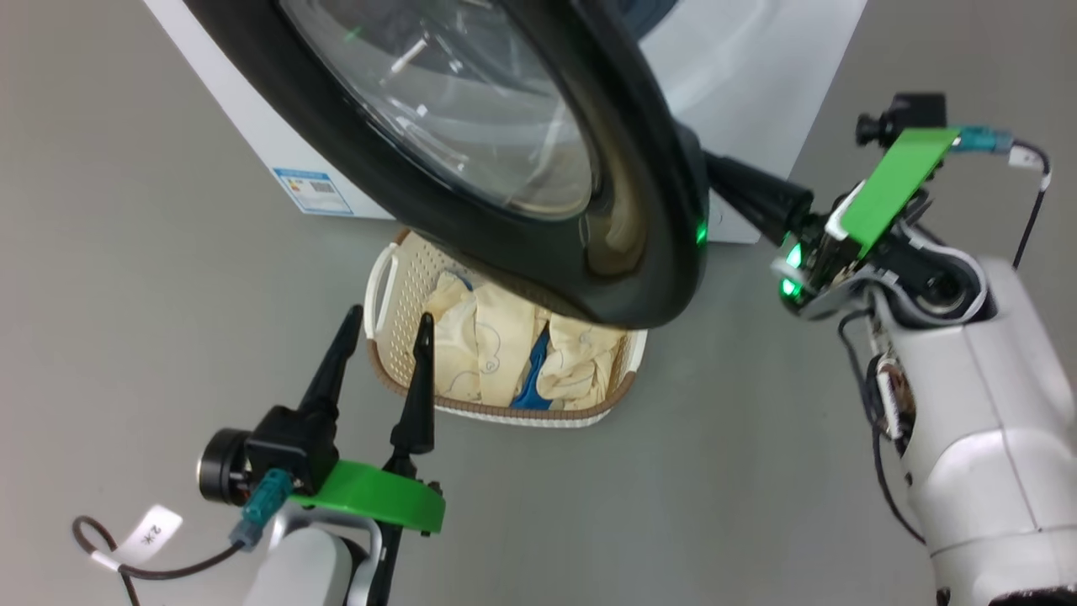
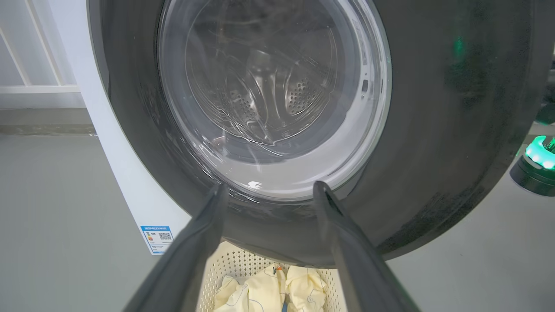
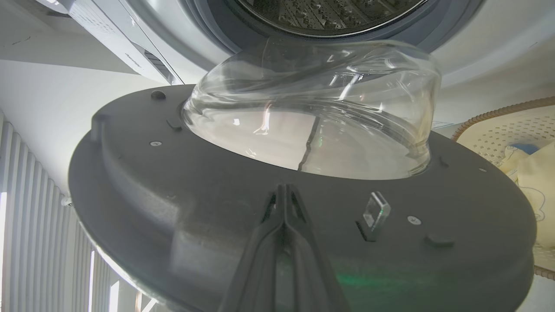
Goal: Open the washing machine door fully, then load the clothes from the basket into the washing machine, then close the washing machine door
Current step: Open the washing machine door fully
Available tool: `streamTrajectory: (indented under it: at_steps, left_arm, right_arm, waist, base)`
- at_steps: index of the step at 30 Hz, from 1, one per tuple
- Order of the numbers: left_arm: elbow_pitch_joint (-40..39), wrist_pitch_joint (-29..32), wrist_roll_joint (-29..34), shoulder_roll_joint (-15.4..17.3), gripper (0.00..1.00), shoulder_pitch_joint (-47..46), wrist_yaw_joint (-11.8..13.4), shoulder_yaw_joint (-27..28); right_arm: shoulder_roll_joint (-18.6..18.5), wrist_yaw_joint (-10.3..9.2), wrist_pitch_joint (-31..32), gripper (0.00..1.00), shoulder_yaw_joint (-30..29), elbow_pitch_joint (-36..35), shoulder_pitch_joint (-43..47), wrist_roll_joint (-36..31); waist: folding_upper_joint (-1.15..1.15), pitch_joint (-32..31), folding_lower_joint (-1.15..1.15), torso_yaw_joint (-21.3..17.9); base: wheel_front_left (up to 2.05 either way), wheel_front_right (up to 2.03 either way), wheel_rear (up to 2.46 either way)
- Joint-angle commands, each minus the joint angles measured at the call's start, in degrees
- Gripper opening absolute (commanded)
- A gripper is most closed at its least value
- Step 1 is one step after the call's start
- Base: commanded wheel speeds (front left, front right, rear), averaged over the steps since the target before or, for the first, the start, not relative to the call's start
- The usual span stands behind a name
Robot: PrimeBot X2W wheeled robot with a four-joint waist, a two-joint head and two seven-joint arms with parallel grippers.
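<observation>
Item, step in hand: opening of the large round washing machine door [image 1: 471, 143], glossy black rim around a bulging clear glass bowl. It is standing partly swung out from the big white boxy front-loading washing machine [image 1: 757, 76], its lower rim overhanging the far part of the basket in the head view. Right pincer [image 3: 284, 193]: long dark fingers pressed together, holding nothing, tips seemingly lying against the door's grey inner face near its free right edge, just beside a small clear latch tab [image 3: 375, 210] and nearer the rim than the glass bowl. Left pincer [image 1: 389, 318]: spread wide, empty, hovering just beside the left side of the small rectangular cream-white perforated plastic basket [image 1: 471, 406] with its brown woven-look rim, and facing the door's outer glass. The basket is sitting on the grey floor [image 1: 126, 252] near the machine's front, carrying the pale cream-yellow, blue-lined clothes [image 1: 496, 337] and a bright blue piece. Handling note, as judgement: the push is likely going best with the closed tips kept on the rigid grey ring, clear of glass and tab, following the hinge's arc leftward rather than driving straight. The left arm is probably lying in the door's swing path and should be drawing back first. Whether the door is touching the basket cannot be told.
</observation>
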Motion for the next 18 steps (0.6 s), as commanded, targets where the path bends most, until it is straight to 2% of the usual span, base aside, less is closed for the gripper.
streamTrajectory:
  at_steps: [1,6,18]
  left_arm:
    - [-0.8,-0.5,0.8,1.1,1.00,0.5,-0.5,2.0]
    - [0.1,-0.5,1.0,1.1,1.00,2.0,-1.3,2.1]
    - [1.2,-0.5,1.8,1.1,1.00,4.1,-2.6,2.6]
  right_arm:
    - [1.8,0.10,-0.5,0.00,1.6,-2.2,1.0,-0.5]
    - [2.3,0.10,-3.6,0.00,4.7,-3.4,5.0,0.4]
    - [2.4,0.10,-13.0,0.00,20.7,-3.9,9.9,9.7]
  waist:
    - [0.00,-2.0,0.00,0.3]
    - [0.00,-4.8,0.00,0.9]
    - [0.00,-8.4,0.00,2.5]
  base:
    - [0.00,0.00,0.00]
    - [0.00,0.00,0.00]
    - [0.00,0.00,0.00]
